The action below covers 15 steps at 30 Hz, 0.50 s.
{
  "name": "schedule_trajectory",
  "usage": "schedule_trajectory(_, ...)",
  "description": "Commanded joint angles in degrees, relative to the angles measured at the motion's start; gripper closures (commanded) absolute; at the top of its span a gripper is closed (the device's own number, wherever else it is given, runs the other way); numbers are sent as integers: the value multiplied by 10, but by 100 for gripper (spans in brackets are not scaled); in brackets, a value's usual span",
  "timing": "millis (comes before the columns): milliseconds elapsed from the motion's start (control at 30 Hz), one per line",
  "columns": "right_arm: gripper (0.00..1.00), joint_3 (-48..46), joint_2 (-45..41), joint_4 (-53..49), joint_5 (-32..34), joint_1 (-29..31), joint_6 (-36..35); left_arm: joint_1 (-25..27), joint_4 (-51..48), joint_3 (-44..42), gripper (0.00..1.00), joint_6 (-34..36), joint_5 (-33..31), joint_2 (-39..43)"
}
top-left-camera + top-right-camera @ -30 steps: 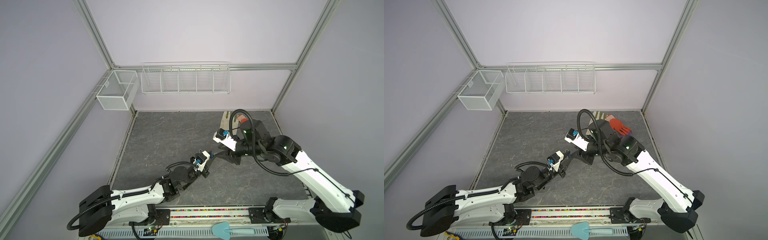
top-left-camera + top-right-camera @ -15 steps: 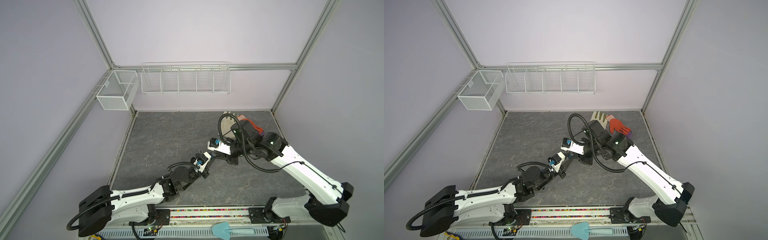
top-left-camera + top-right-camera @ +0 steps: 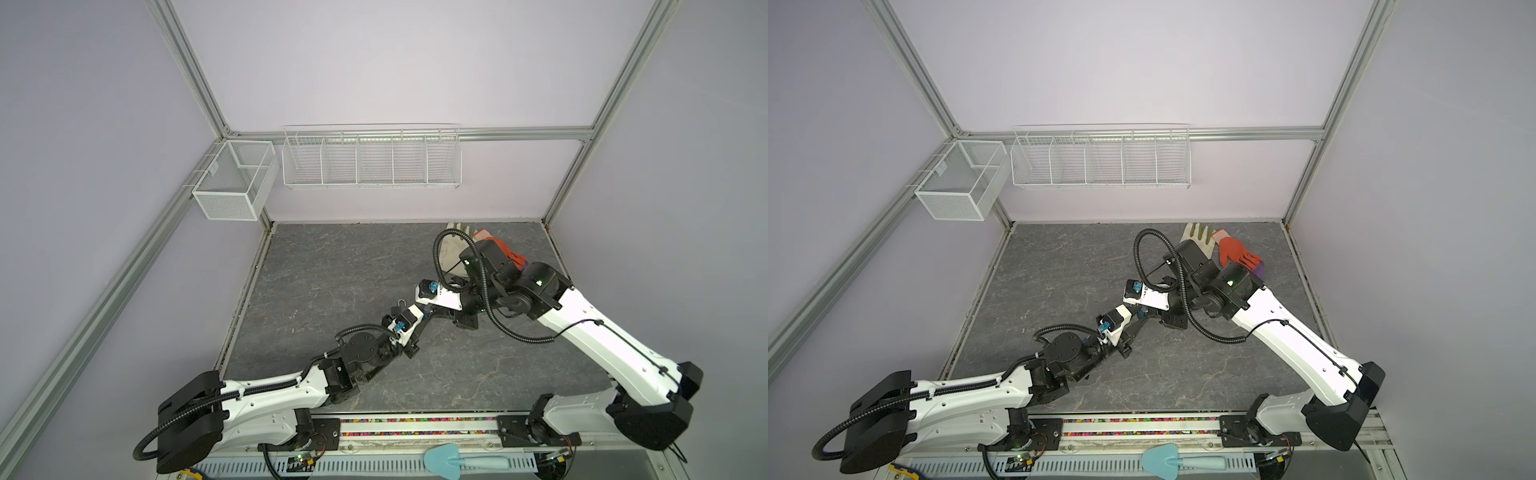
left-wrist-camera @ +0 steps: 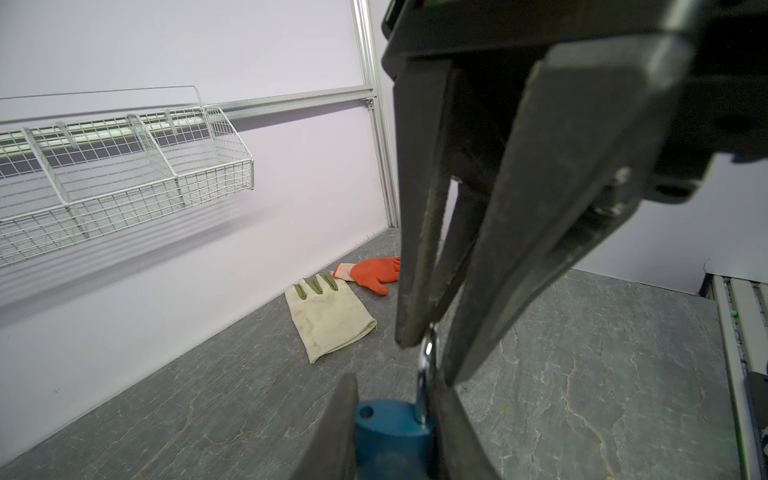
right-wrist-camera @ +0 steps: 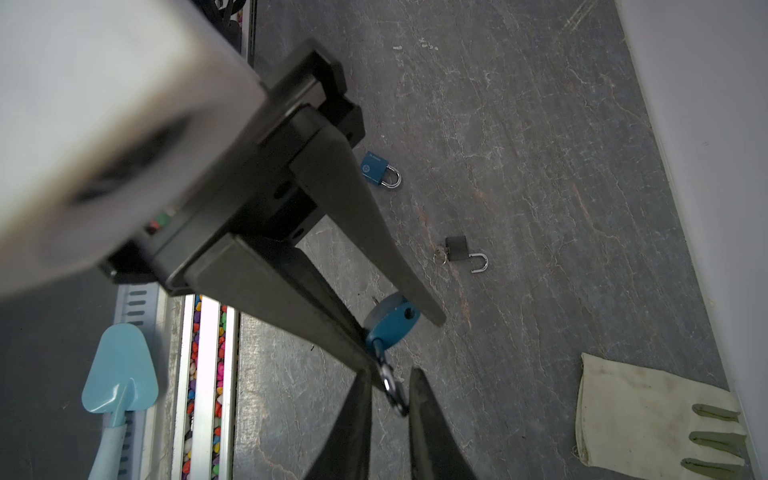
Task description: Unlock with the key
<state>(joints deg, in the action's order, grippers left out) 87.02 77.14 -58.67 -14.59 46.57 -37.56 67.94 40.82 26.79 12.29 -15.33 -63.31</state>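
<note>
A blue padlock (image 4: 390,432) (image 5: 392,328) is held off the floor, with my left gripper (image 4: 392,384) (image 3: 420,320) shut on its body. Its silver shackle (image 4: 424,365) (image 5: 392,388) stands out of one hole, and the hole beside it is empty. My right gripper (image 5: 390,372) (image 4: 430,353) (image 3: 432,311) meets the left one tip to tip. Its fingers are closed in on the shackle's free end. This lock's key is hidden. A black padlock (image 5: 457,248) lies on the floor with its shackle open and a ringed key (image 5: 440,254) in it.
A second blue padlock (image 5: 376,168) lies shut on the floor. A cream glove (image 3: 1198,239) and a red glove (image 3: 1235,251) lie by the back wall. A light-blue trowel (image 3: 457,457) rests on the front rail. Wire baskets (image 3: 370,160) hang on the walls.
My right arm has dipped and turned beside the left gripper, and its jaws have narrowed onto the shackle. The left arm and the padlock have stayed put.
</note>
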Motion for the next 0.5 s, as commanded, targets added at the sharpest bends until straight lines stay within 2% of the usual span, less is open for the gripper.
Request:
schedule_trajectory(0,80,9,10,-18,-9,-3,-21,2,12,22,100,2,6,8)
schedule_trajectory(467,85,7,7,-13,-13,-3,-33,2,3,32,100,-3,14,3)
